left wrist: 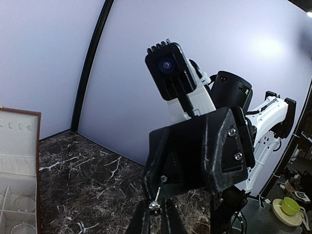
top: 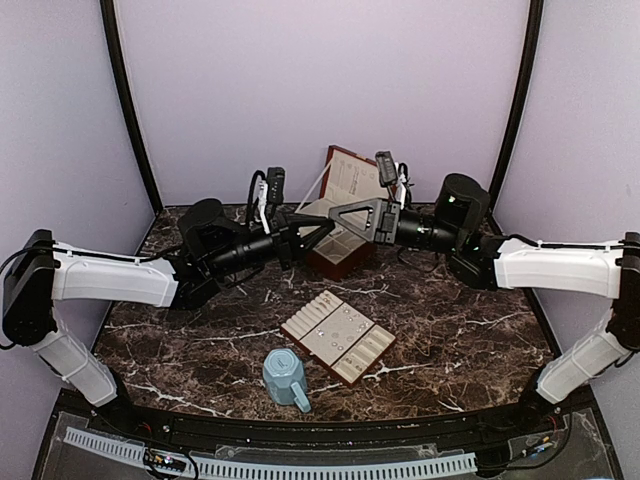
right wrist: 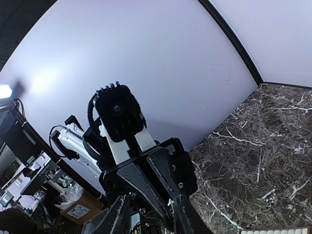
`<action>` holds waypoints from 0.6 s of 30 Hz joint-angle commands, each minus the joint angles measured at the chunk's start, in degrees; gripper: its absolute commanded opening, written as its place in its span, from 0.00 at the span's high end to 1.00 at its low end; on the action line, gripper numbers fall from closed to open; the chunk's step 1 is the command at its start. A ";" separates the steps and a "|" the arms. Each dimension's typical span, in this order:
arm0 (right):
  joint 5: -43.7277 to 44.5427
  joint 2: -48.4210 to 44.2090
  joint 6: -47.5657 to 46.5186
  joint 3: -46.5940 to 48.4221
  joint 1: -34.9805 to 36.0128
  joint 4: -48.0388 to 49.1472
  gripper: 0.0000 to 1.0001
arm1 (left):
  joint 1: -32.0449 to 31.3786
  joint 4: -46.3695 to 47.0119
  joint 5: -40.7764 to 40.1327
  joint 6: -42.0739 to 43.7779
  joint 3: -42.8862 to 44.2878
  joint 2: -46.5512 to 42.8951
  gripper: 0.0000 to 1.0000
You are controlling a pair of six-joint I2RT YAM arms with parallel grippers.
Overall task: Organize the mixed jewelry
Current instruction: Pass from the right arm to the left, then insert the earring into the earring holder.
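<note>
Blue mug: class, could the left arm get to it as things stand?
Probably yes. The mug sits in the open on the table, with nothing blocking the way. But the left gripper is pinching a tiny silvery piece, so its jaws are occupied.

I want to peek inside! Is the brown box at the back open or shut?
Open. The brown wooden jewelry box has its cream-lined lid standing up behind it, and its compartments show.

Nowhere is any text clear enough to read. The white label (right wrist: 78, 211) on the brown cardboard box (right wrist: 86, 198) may be printed, but it is too blurred.
</note>
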 commanded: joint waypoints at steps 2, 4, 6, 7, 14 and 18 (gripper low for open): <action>3.97 -3.37 -0.09 -2.10 -0.93 0.18 0.61 | -0.12 -1.50 -1.10 -0.04 -0.82 -3.04 0.94; 6.15 -4.91 -0.20 -4.02 -1.85 0.14 0.59 | -0.05 -4.33 -1.54 0.64 -1.26 -4.05 0.94; 8.20 -6.50 -0.10 -6.02 -2.99 -0.25 0.59 | 0.01 -8.43 -2.08 1.81 -1.41 -5.32 0.94; 9.12 -7.36 0.07 -7.03 -3.58 -0.26 0.59 | 0.03 -11.88 -2.15 2.41 -1.26 -5.74 0.94; 11.34 -12.38 -0.91 -12.42 -7.45 -2.76 0.58 | 0.23 -34.62 -3.00 15.58 3.92 -8.25 0.94; 12.15 -14.31 -1.63 -14.60 -8.24 -3.45 0.58 | 0.18 -45.79 -4.73 26.61 7.60 -6.04 0.94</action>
